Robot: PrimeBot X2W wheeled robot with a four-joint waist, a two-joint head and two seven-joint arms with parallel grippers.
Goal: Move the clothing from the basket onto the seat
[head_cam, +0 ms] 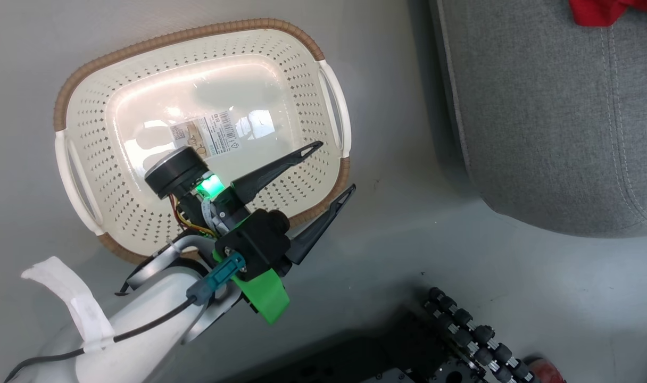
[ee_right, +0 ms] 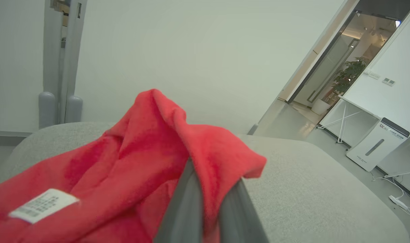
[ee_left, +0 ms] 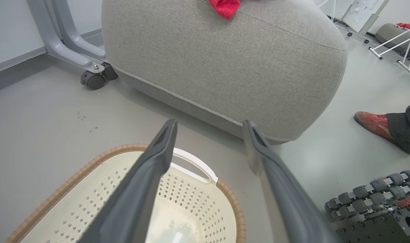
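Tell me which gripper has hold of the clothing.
The right gripper: its fingers pinch the red clothing on the seat; the left gripper hangs open, empty.

left pincer, fingers spread, over the basket.

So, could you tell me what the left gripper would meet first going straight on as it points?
The left gripper would probably meet the lower side of the large grey fabric seat, beyond the rim of the cream perforated basket; depth is unclear.

Open floor between basket and seat
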